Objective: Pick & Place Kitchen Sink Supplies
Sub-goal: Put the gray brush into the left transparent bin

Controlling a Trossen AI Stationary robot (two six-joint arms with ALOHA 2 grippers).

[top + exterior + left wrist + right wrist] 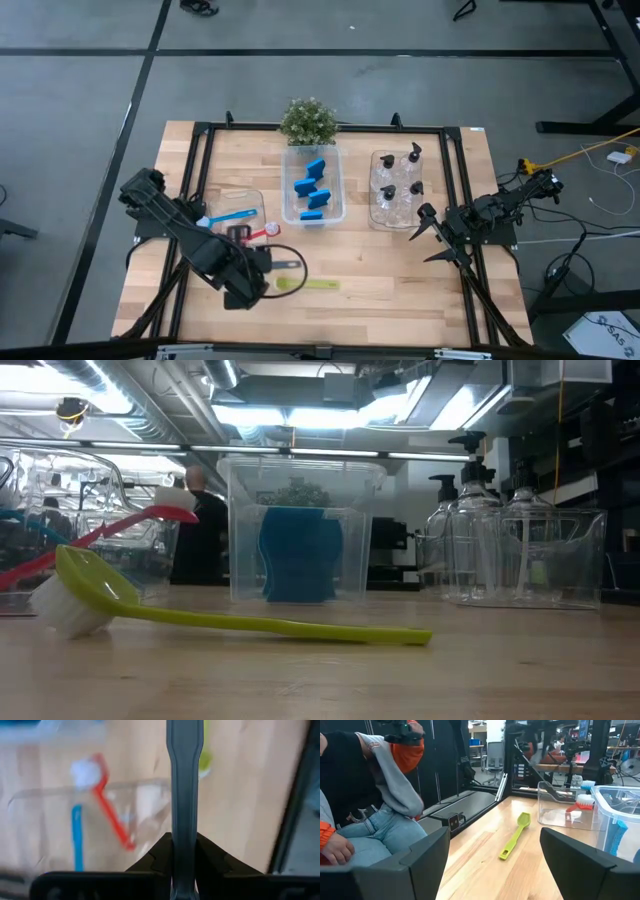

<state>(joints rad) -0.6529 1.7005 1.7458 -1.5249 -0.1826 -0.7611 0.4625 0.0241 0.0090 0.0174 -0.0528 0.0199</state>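
The left claw (184,870) is clamped on the grey brush (185,795) by its handle, above the table (400,280). The yellow-green brush (305,285) lies just beside it. The right claw (432,238) waits with fingers spread, beside the bottles (400,185).

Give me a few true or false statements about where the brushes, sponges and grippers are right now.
1. The left gripper is shut on the grey brush. True.
2. The yellow-green brush lies inside a bin. False: it lies on the bare table.
3. The blue sponges sit in the middle bin. True.
4. The right gripper holds a pump bottle. False: it is open and empty, beside the bottle bin.
5. The red brush rests in the left bin. True.
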